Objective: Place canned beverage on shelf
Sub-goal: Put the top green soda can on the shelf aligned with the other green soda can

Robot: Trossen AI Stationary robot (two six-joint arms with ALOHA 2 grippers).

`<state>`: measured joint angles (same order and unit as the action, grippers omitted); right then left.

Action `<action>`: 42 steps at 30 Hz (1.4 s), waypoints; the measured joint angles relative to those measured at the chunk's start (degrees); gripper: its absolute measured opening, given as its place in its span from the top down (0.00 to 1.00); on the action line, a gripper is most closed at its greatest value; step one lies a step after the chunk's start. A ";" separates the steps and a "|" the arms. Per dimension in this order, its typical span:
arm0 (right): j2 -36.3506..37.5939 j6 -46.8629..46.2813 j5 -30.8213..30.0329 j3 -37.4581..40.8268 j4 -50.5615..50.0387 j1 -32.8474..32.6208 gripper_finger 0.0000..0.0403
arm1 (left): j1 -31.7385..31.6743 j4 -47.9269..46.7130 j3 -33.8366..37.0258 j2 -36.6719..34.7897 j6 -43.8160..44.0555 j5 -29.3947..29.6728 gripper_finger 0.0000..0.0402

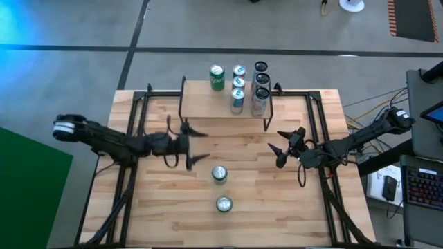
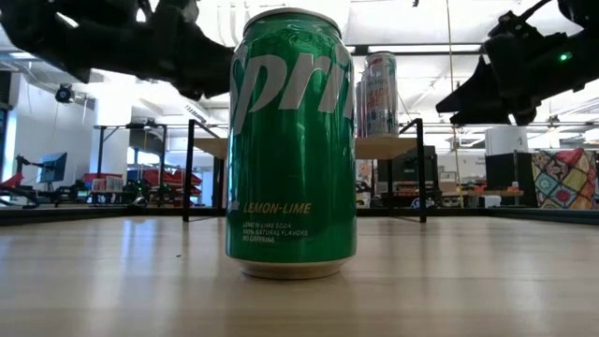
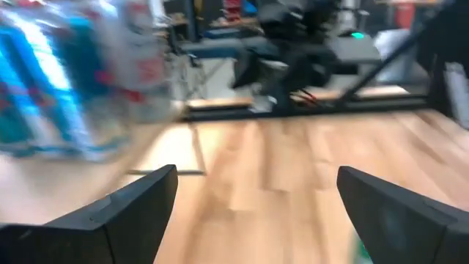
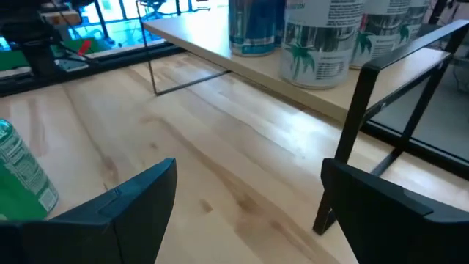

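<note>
On your wooden table (image 1: 277, 207), two green cans (image 1: 219, 173) stand loose (upright, mid-table), well short of the shelf (image 1: 208, 102), which already carries several cans. Your left gripper (image 1: 194, 144) and right gripper (image 1: 279, 145) both hover spread wide, holding nothing.

Nine cans (image 1: 219, 173), one shelf (image 1: 201, 104), two arms (image 1: 118, 142).

Two upright green cans (image 1: 219, 173) on the tabletop, well before the can-laden wooden shelf (image 1: 201, 104).
</note>
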<state>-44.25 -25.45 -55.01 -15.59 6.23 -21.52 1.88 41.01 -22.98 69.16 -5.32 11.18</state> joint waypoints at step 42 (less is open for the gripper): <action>-0.94 -2.01 4.51 0.09 -0.61 0.02 0.19 | 5.87 9.91 -7.96 28.27 3.93 -17.72 0.20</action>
<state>-45.19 -27.46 -50.50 -15.51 5.62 -21.50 7.75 50.92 -30.94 97.43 -1.40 -6.55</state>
